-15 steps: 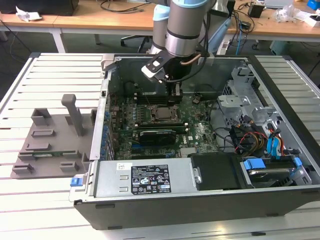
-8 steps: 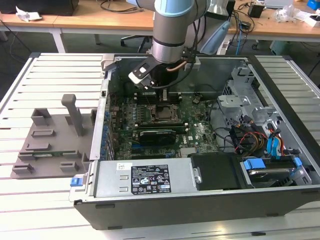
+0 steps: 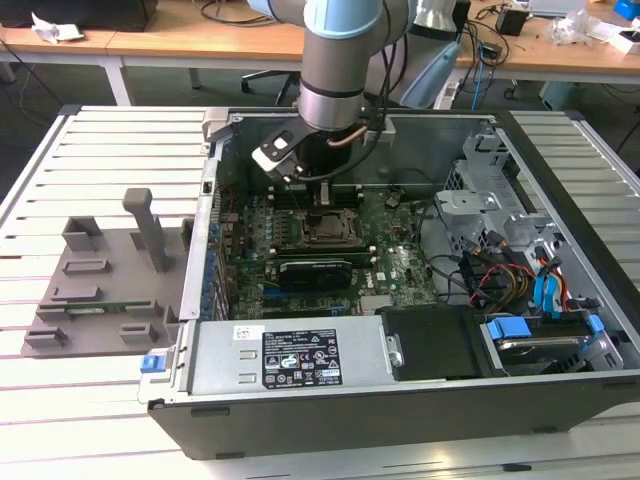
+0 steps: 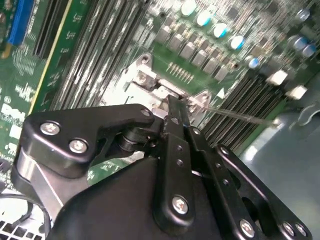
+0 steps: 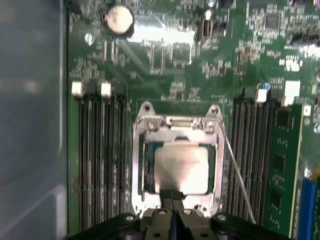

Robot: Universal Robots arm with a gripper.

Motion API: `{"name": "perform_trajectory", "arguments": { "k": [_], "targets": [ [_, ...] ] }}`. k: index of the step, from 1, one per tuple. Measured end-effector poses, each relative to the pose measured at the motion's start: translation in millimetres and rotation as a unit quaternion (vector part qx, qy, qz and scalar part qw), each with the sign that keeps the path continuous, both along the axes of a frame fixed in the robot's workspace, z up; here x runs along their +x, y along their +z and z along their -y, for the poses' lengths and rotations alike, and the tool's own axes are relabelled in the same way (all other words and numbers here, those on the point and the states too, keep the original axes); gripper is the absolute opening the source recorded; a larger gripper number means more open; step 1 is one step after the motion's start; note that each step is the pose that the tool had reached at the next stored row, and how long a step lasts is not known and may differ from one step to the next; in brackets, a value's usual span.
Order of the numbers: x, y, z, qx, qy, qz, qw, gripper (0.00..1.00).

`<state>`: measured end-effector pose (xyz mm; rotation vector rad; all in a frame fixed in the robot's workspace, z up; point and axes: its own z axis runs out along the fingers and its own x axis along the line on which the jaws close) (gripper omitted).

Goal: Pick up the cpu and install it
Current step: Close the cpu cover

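Jaws were closed, the two black fingers [image 5: 168,196] pressed flat together with nothing seen between them. The gripper [image 5: 171,194] hung tip-down over the socket, its tip at the near edge of the cpu [image 5: 182,167]; contact could not be confirmed. The cpu lay flat inside the metal socket frame [image 5: 175,122], silvery top up (glare washed out its surface). A thin wire lever [image 5: 237,170] ran along one side of the frame. Memory slots [image 5: 97,150] flanked the socket on the green motherboard [image 5: 165,65], with a coin cell [image 5: 119,20] farther off.

In the exterior view the board sat in an open computer case [image 3: 400,400] lying on a pale slatted table [image 3: 90,140]. A grey tray [image 3: 100,290] with upright posts stood on the slats at the exterior view's left, close beside the case. Wooden desks [image 3: 180,40] stood behind.

In the second wrist view the gripper's body hid most of the socket. The arm [image 3: 345,50] was cut off at the frame edge.
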<state>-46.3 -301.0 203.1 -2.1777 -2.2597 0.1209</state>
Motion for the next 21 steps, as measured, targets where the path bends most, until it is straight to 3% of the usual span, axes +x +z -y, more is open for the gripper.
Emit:
{"name": "perform_trajectory", "arguments": {
  "k": [2, 3, 4, 5, 6, 11, 16, 17, 19, 21],
  "targets": [
    [15.3, -1.0, -0.7, 0.0028, 0.000, 0.0005, 1.0000, 0.11],
    [20.5, 5.6, -1.5, 0.0044, 0.001, 0.0011, 1.0000, 0.11],
    [15.7, 7.7, -1.4, 0.0080, 0.001, 0.0022, 1.0000, 0.11],
    [-0.1, 7.2, 2.8, 0.0315, 0.002, 0.0036, 0.9995, 0.11],
    [-1.6, 6.4, 8.0, 0.0208, 0.002, 0.0037, 0.9998, 0.11],
    [-1.4, 1.5, 8.2, 0.0205, 0.007, 0.0032, 0.9998, 0.11],
    [23.2, 0.9, 8.2, 0.0208, 0.007, 0.0026, 0.9998, 0.11],
    [24.4, 1.8, 8.0, 0.0214, 0.007, 0.0030, 0.9997, 0.11],
    [24.3, 6.7, 8.2, 0.0207, 0.007, 0.0025, 0.9998, 0.11],
    [24.3, 25.1, 8.2, 0.0207, 0.007, 0.0025, 0.9998, 0.11]
  ]
}}
